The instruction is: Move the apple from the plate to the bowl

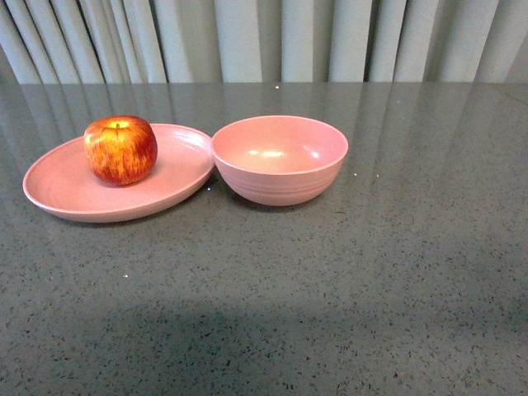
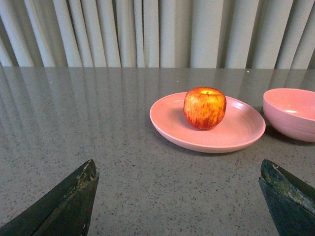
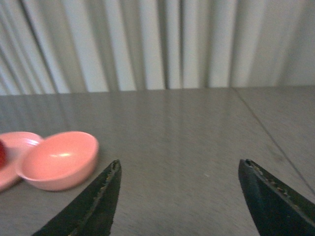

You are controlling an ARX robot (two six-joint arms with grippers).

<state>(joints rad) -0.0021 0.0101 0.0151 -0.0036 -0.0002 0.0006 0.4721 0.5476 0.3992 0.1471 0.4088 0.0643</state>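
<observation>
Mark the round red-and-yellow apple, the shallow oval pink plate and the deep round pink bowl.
round red-and-yellow apple [image 1: 120, 150], front view, middle of its streaked side.
shallow oval pink plate [image 1: 58, 186], front view, bare floor beside the apple.
deep round pink bowl [image 1: 276, 186], front view, ridged outer wall.

Right wrist view is blurry, its edge leaving only a red sliver of apple [image 3: 2, 153] and part of the plate [image 3: 19, 140]; left wrist view crops the bowl [image 2: 291, 114].
</observation>
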